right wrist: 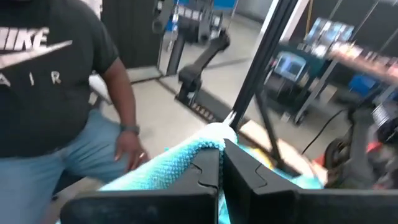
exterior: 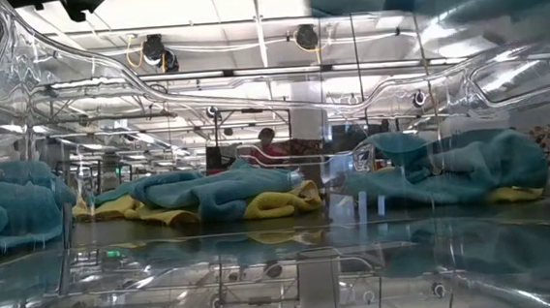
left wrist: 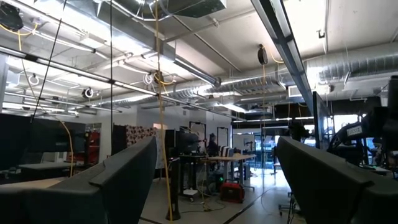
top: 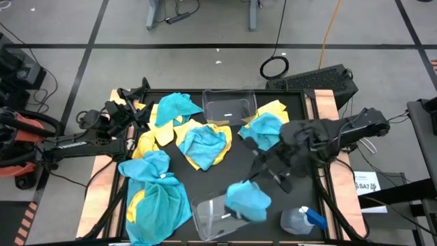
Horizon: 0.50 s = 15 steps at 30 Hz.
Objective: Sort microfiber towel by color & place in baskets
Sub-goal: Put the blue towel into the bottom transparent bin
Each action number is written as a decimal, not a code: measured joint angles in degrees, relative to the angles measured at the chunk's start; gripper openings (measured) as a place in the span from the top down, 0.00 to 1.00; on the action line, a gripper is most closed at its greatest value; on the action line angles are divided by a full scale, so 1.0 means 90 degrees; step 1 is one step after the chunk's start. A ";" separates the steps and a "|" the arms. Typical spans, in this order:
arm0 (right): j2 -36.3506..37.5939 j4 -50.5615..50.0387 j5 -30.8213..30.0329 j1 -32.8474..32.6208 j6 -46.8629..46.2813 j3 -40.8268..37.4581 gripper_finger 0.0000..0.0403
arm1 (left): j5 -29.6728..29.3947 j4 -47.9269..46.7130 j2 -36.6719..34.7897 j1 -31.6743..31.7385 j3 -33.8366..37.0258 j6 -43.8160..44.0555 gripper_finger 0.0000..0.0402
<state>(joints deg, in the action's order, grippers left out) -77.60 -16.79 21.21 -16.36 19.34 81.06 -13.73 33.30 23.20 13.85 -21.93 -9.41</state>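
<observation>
Turquoise and yellow microfiber towels lie in heaps on the black table: one heap (top: pixel 201 143) in the middle, one (top: pixel 157 195) at the near left, one (top: pixel 265 126) by the far basket (top: pixel 229 108). My right gripper (top: pixel 258 182) is shut on a turquoise towel (top: pixel 247 200), which hangs over the right end of the near basket (top: pixel 215 217). My left gripper (top: pixel 133 92) stands open at the table's far left corner, pointing up into the room (left wrist: pixel 224 186), with nothing between its fingers. My right gripper pinches a bunched fold of the turquoise towel (right wrist: pixel 198 154) between its two shut fingers (right wrist: pixel 239 171). The fingers come from the table's right side, slanting slightly down. The towel hangs below and ahead of them; whether its lower end touches the basket I cannot tell.
A clear spray bottle with a blue trigger (top: pixel 304 220) lies at the near right corner. A person in a black shirt (right wrist: pixel 56 81) sits beyond the table's near side. Bare black table shows between the middle heap and the near basket.
</observation>
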 joint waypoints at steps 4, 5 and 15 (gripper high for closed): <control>-0.0438 -0.0226 -0.0023 -0.0142 -0.0021 0.0000 1.00 | 0.0001 0.0000 0.0000 0.0001 0.0000 0.0000 0.16; -0.0542 -0.0222 -0.0021 -0.0169 -0.0039 0.0000 1.00 | 0.0000 0.0002 0.0000 0.0000 0.0002 0.0000 0.16; -0.1321 -0.0195 0.0472 -0.0511 -0.0123 0.0000 1.00 | 0.0002 0.0000 0.0000 0.0001 0.0000 0.0000 0.16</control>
<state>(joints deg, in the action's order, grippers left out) -89.49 -18.54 25.46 -20.96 18.24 81.06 -13.72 33.30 23.20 13.85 -21.93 -9.40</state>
